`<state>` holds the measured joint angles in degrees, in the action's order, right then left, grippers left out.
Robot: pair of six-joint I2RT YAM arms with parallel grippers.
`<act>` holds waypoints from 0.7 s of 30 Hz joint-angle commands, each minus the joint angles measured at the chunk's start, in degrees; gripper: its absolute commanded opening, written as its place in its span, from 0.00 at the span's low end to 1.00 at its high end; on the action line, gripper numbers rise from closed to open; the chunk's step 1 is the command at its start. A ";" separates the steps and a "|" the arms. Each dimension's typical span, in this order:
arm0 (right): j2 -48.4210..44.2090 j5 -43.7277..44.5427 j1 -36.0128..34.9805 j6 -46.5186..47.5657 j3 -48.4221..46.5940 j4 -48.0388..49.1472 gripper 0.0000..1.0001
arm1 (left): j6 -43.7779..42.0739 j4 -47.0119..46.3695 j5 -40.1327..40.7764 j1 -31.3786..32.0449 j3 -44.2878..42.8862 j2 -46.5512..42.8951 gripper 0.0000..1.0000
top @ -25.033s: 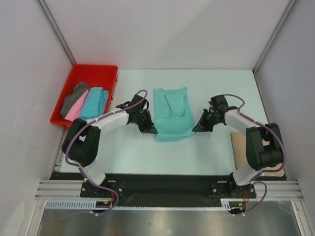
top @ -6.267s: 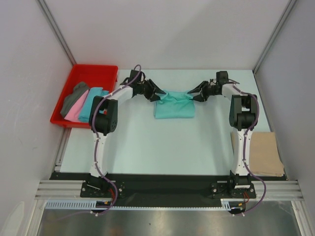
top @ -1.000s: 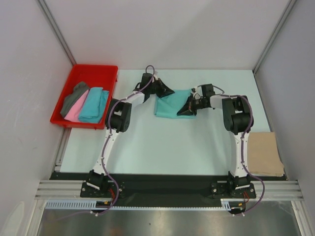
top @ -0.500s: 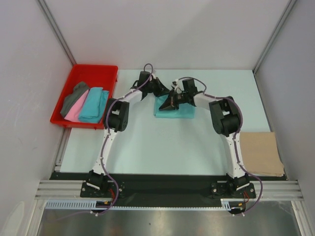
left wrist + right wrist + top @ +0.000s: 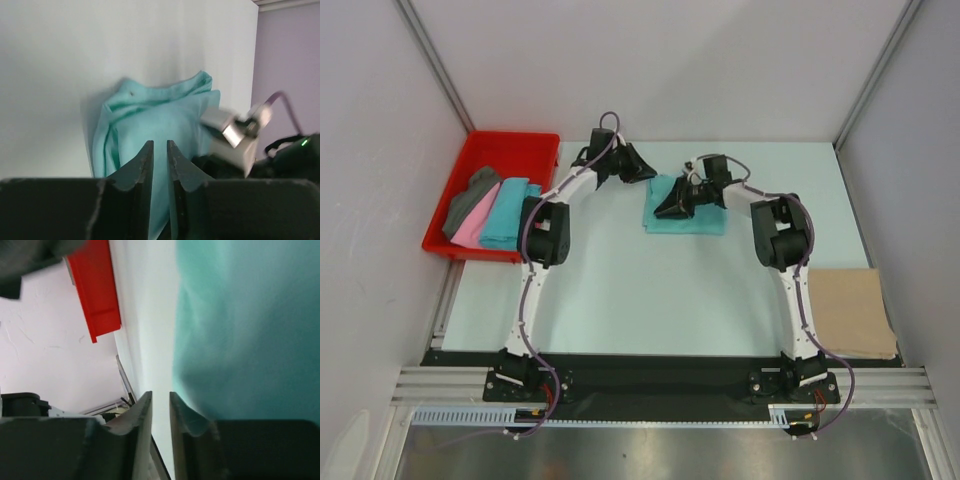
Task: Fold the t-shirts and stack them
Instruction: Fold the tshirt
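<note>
The mint green t-shirt lies folded into a small rectangle at the back middle of the table. My right gripper rests low on its left edge, jaws nearly together with only bare table showing between them. The right wrist view shows this gripper beside the shirt. My left gripper hovers just back-left of the shirt, jaws nearly together and empty. In the left wrist view this gripper points at the shirt. The folded tan shirt lies at the right front.
A red tray at the back left holds the dark grey, pink and turquoise shirts. The tray also shows in the right wrist view. White walls close in the back and sides.
My right gripper swept left across the mint shirt to its left edge. My left gripper drew back off the shirt toward the back left. The shirt shifted slightly right.
</note>
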<state>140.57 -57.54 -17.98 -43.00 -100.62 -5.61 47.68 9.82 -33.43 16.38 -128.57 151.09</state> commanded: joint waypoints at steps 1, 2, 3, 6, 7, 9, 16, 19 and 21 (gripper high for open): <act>-9.33 1.81 3.82 5.38 -5.73 -8.18 0.28 | -6.36 1.17 2.84 0.14 7.67 -14.48 0.22; -10.14 2.69 4.44 5.82 -5.73 -8.98 0.31 | -6.46 0.47 2.76 0.49 10.16 -16.51 0.22; -10.84 3.22 5.92 6.35 -5.82 -9.94 0.36 | -6.37 -1.37 2.58 0.67 14.80 -19.40 0.22; -12.86 4.63 7.60 7.05 -5.12 -11.44 0.39 | -6.11 -3.75 2.05 2.25 19.75 -22.58 0.19; -13.22 5.93 8.39 7.93 -4.59 -12.14 0.39 | -5.67 -4.20 1.71 3.21 21.33 -22.59 0.18; -13.74 6.91 9.36 7.94 -3.89 -12.15 0.37 | -4.97 -6.03 0.30 4.27 21.96 -21.98 0.14; -10.94 8.93 11.91 1.09 0.60 4.33 0.03 | 7.32 -29.31 -1.90 7.43 29.07 -17.24 0.02; -7.60 9.72 12.53 -2.17 0.51 11.03 0.00 | 11.89 -36.26 0.11 7.52 29.87 -13.28 0.00; -5.93 9.99 12.97 -3.22 0.51 13.50 0.00 | 14.01 -39.60 0.91 7.17 29.52 -10.12 0.00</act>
<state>132.22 -49.01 -5.63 -42.94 -100.25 -1.10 55.70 -18.72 -33.67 24.86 -99.61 137.82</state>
